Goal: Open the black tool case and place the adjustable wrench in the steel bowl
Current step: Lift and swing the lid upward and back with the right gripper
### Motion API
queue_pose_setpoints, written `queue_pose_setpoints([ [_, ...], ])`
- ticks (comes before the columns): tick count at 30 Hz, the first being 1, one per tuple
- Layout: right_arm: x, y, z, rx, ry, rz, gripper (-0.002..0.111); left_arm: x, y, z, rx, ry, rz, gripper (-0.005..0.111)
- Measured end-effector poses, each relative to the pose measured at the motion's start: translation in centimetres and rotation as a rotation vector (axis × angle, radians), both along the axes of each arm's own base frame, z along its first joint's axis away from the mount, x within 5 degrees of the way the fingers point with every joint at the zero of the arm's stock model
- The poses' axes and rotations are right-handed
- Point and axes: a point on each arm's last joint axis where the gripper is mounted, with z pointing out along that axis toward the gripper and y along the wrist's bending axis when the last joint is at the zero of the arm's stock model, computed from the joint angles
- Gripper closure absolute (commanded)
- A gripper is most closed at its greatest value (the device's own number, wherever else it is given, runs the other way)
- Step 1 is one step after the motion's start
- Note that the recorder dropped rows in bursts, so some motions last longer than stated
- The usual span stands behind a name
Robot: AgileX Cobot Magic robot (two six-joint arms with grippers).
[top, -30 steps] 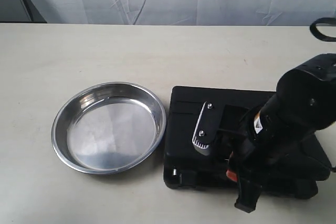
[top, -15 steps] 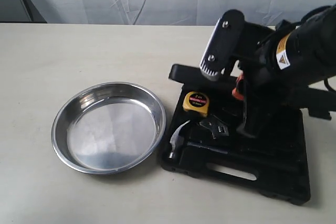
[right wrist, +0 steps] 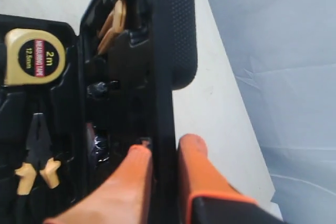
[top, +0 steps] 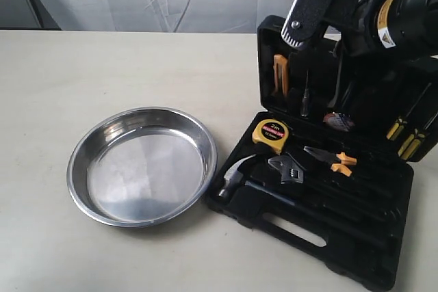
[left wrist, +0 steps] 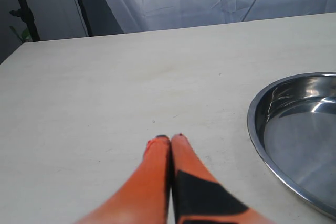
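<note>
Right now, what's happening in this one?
The right hand grips the raised lid edge of the case, which stands open. The wrench lies in the base between the hammer and pliers, untouched. The bowl sits empty beside the case. The left hand is shut, over the table near the bowl.

The exterior view looks down on the whole case (top: pixel 369 234) and the bowl (top: pixel 142 166) beside it. The left wrist view, low over the tabletop (left wrist: pixel 105 87), shares the bowl; the right hugs the case lid (right wrist: pixel 176 30).

Case lid (top: pixel 366 104) upright behind wrench (top: pixel 286 168), bowl (top: pixel 147 169) open above
</note>
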Motion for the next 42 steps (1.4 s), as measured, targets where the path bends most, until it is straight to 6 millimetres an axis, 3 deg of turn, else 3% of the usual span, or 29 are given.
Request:
queue_pose_setpoints([
  [10, 3.7, -2.2, -0.8, -0.014, -0.078, -0.028, 0.108, 0.0, 0.0, 0.0, 0.0, 0.0, 0.0, 0.107],
  [30, 8.5, -6.7, -2.9, 0.082, -0.145, -0.09, 0.107, 0.0, 0.0, 0.0, 0.0, 0.0, 0.0, 0.107],
  [33, 8.9, -7.3, -3.2, 0.11, -0.151, -0.11, 0.099, 0.0, 0.0, 0.0, 0.0, 0.0, 0.0, 0.107],
  [39, 9.5, -8.9, -3.7, 0.178, -0.156, -0.197, 0.062, 0.0, 0.0, 0.0, 0.0, 0.0, 0.0, 0.107],
  [42, 9.5, -9.7, -4.2, 0.189, -0.139, -0.244, 0.061, 0.0, 0.0, 0.0, 0.0, 0.0, 0.0, 0.107],
])
